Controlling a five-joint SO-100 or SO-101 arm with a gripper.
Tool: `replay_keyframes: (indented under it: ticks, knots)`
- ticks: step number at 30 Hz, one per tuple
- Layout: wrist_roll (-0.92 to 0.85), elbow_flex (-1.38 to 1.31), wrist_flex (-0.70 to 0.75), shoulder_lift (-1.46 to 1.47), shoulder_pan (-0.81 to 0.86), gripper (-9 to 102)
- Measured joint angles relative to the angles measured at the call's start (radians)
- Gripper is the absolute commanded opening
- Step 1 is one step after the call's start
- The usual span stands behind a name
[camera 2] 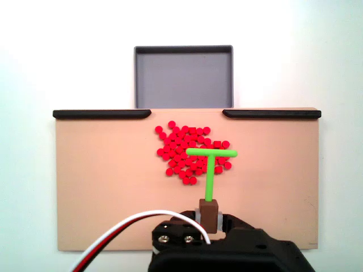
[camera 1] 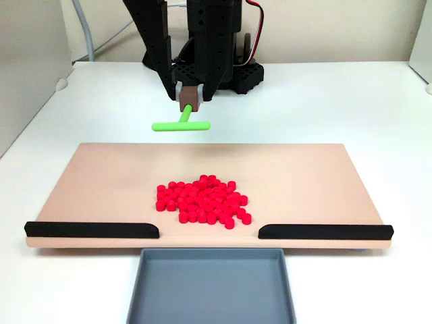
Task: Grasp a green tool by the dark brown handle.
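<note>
The green tool (camera 1: 181, 123) hangs in the air above the far edge of the board, its crossbar lowest and level. Its dark brown handle (camera 1: 190, 97) is clamped between the two fingers of my black gripper (camera 1: 190, 94), which is shut on it. Looking down in the other fixed view, the green tool (camera 2: 211, 170) points away from the arm, with its crossbar over the red pile and the dark brown handle (camera 2: 209, 214) held in the gripper (camera 2: 209, 218).
A tan board (camera 1: 108, 175) carries a pile of small red cylinders (camera 1: 202, 200) and two black strips (camera 1: 91, 229) along its near edge. A grey tray (camera 1: 210, 287) sits in front of the gap between the strips. White cables (camera 2: 130, 224) run along the arm.
</note>
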State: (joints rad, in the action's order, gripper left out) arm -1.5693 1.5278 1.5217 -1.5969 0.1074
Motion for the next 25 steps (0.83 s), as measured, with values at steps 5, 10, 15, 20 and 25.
replay_keyframes:
  ticks: [5, 10, 15, 20, 25]
  knots:
    - [0.026, 0.0, 0.0, 0.0, 0.0, 0]
    - [0.043, 0.0, 0.0, 0.0, -0.005, 0]
    - [0.043, 0.0, 0.0, 0.0, -0.009, 0]
    - [0.035, 0.0, 0.0, 0.012, -0.011, 0]
    - [0.017, 0.0, 0.0, 0.012, -0.011, 0]
